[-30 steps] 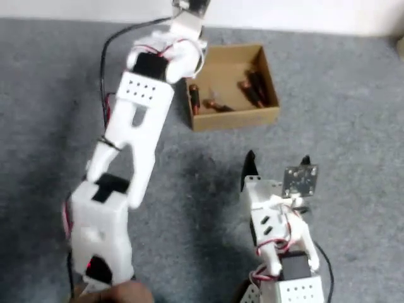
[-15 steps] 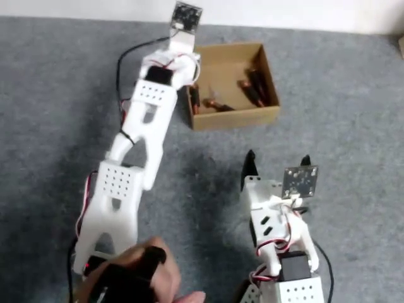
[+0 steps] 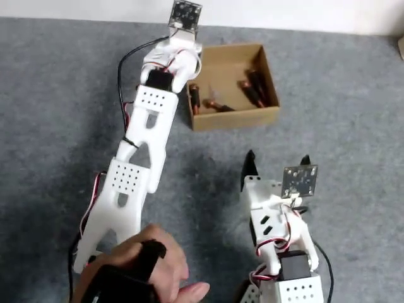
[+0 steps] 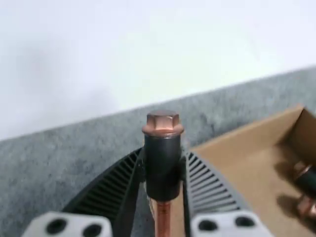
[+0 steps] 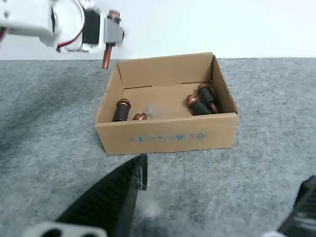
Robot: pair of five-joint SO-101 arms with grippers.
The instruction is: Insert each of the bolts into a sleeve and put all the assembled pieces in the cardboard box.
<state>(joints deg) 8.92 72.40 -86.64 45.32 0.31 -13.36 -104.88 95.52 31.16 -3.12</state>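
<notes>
Fingers [image 5: 111, 197] of the right gripper [image 3: 278, 158] stand wide apart with nothing between them, low over the grey carpet [image 3: 341, 126] on the near side. From this gripper the cardboard box [image 3: 235, 120] lies at about 11 o'clock, a little apart, and it sits flat on the carpet with its top open. Inside it four assembled pieces [image 5: 198, 104] show. Two lie close together near the 3 o'clock wall, one lies along the 9 o'clock wall, and one more lies just beside that one, toward the middle. At the 10 o'clock corner of the box, higher than the rim, the left gripper [image 4: 163, 154] is closed firmly on a black sleeve [image 4: 162, 173]. The sleeve stands upright and a copper bolt [image 4: 162, 123] passes through it: the hexagonal head sits on top of the sleeve and the shaft comes out below. Behind the box, at 12 o'clock, the carpet ends at a white wall [image 4: 148, 49].
</notes>
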